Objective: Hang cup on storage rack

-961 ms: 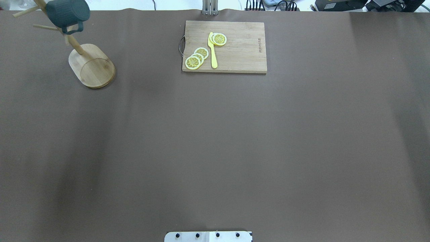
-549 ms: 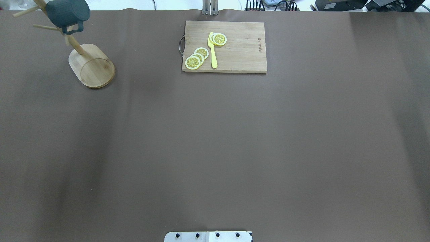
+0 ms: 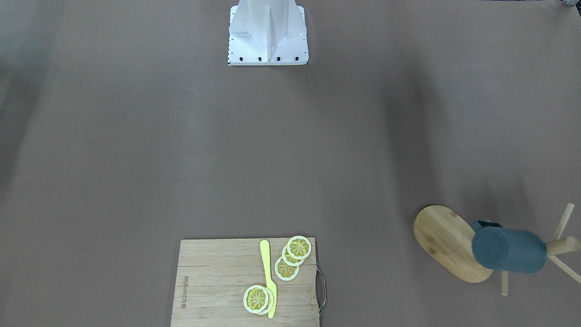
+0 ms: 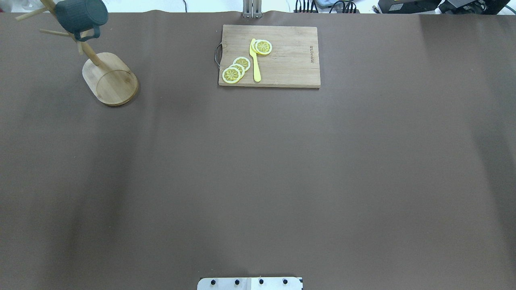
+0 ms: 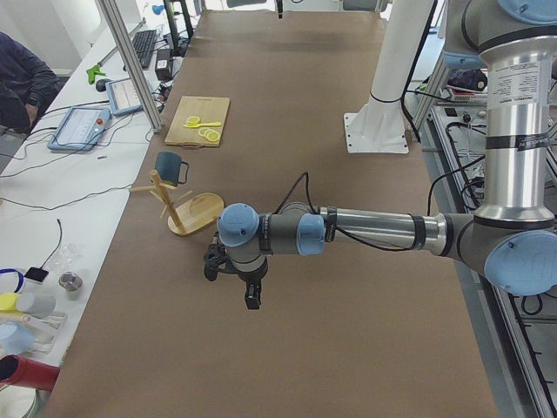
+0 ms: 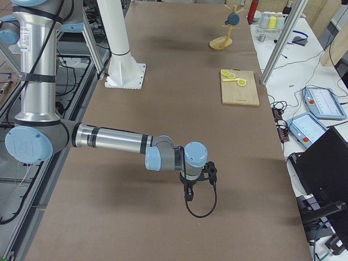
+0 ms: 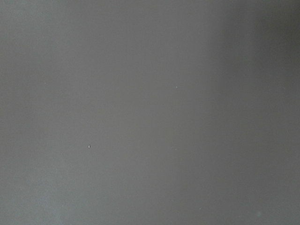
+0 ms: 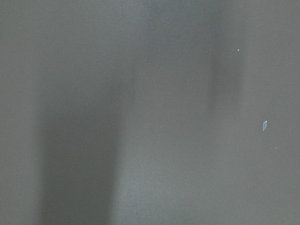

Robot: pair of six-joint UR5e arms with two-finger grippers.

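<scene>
The blue-grey cup (image 4: 80,15) sits over a peg of the bamboo storage rack (image 4: 111,78) at the table's far left corner. It shows the same way in the front-facing view: cup (image 3: 508,250), rack (image 3: 442,236). No gripper touches it. My left gripper (image 5: 250,294) shows only in the exterior left view, well above the table and well short of the rack (image 5: 196,213). My right gripper (image 6: 187,193) shows in the exterior right view and at the top edge of the left one, far from the rack (image 6: 220,43). I cannot tell whether either is open or shut. Both wrist views show only bare brown table.
A rectangular bamboo cutting board (image 4: 282,56) with lemon slices (image 4: 236,69) and a yellow knife (image 4: 254,60) lies at the far middle. The white robot base (image 3: 268,32) stands at the near edge. A black cable loops below the right gripper.
</scene>
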